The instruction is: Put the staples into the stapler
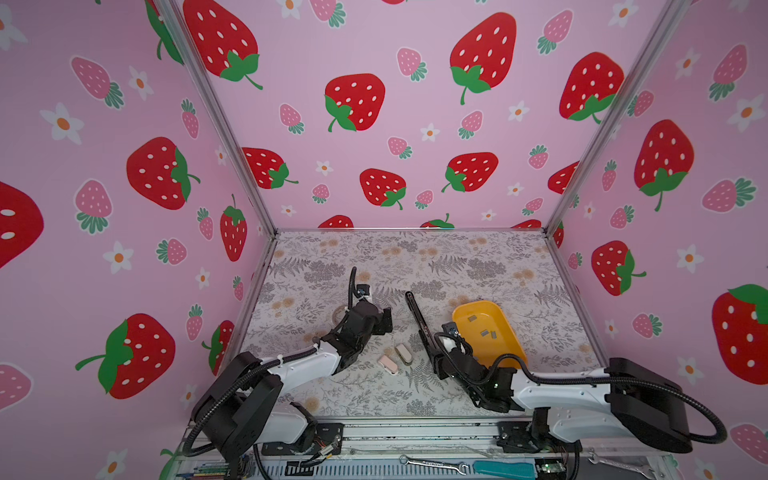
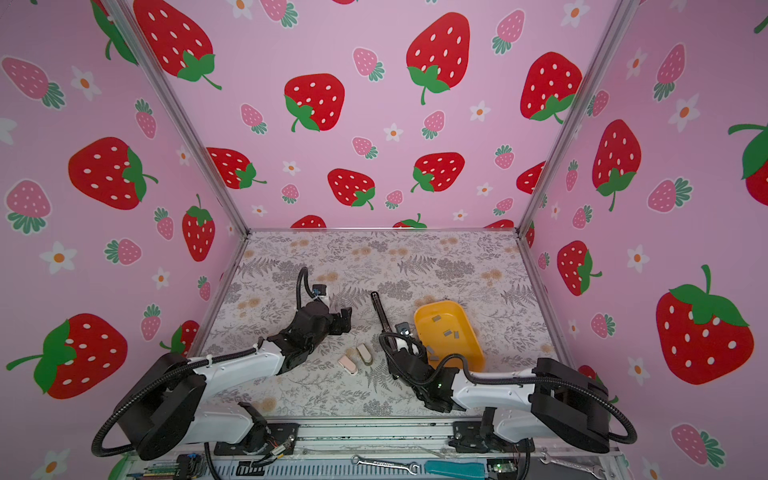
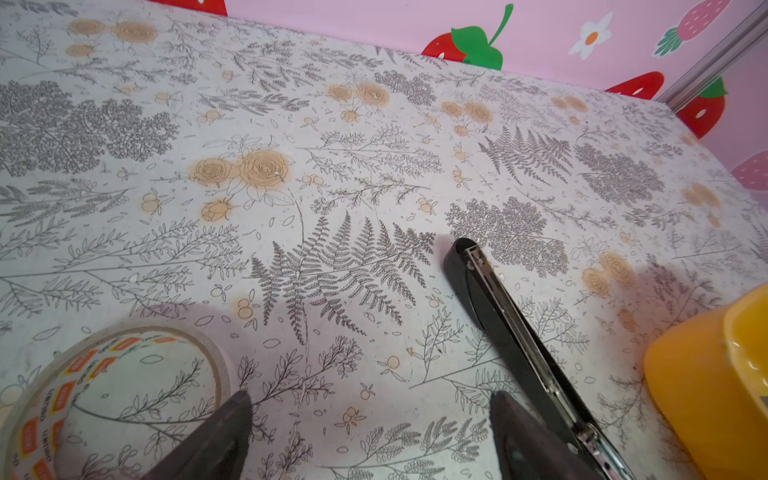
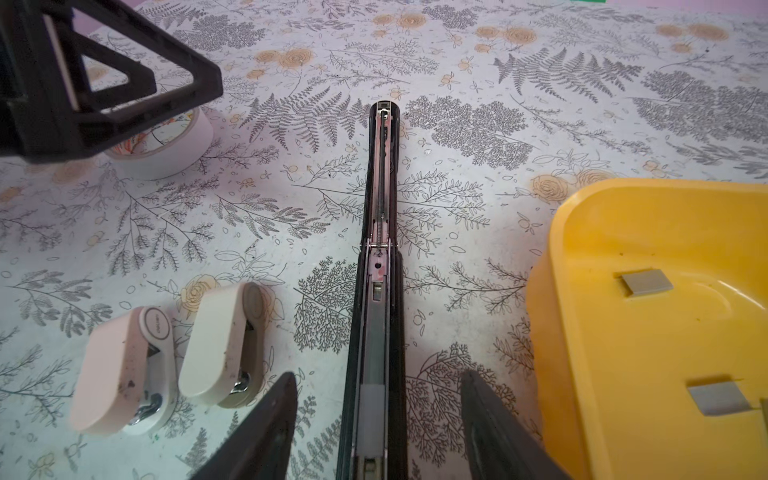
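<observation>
both claws are released: the right claw [image 4: 379, 375] straddles the open stapler [image 4: 376, 232] on the tabletop [image 4: 457, 124] without touching it, and the left claw [image 3: 370, 395] hangs empty nearby. one pale strip [image 4: 371, 409] seems seated in its channel; the other staples [image 4: 646, 282] lie in the tray [image 4: 582, 216]. unpinned, the stapler could skew at a claw's nudge, cocking that strip.

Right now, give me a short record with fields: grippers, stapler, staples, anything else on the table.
Left gripper: open, empty, near the clear tape roll.
Right gripper: open, jaws either side of the long black stapler, not touching.
Stapler: opened flat on the floral table; pale grey strip in its channel.
Staples: flat grey metal strips loose in the yellow plastic tray.
Other: small pink stapler and small beige stapler, side by side.
</observation>
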### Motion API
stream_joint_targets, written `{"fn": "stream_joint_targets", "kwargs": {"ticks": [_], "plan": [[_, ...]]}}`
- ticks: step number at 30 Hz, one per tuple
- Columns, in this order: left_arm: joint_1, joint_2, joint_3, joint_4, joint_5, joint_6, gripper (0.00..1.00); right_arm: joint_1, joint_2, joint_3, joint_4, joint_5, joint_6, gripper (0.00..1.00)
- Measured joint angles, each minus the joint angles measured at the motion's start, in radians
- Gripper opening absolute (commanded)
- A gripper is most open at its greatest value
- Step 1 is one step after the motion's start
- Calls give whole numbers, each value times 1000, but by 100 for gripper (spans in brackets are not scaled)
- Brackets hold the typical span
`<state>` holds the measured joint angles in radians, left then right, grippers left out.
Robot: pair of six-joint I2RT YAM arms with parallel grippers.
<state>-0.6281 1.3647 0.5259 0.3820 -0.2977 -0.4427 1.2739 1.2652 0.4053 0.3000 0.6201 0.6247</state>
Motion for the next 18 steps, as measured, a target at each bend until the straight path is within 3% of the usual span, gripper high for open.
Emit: {"fn": "stream_joint_targets", "kwargs": {"ticks": [8,18], "plan": [[0,64,2,95,-7,31,89,0,-6,-6,17,-20,-24,58],[0,70,2,146,-5,45,89,9,107,20,12,-38,-11,54]]}}
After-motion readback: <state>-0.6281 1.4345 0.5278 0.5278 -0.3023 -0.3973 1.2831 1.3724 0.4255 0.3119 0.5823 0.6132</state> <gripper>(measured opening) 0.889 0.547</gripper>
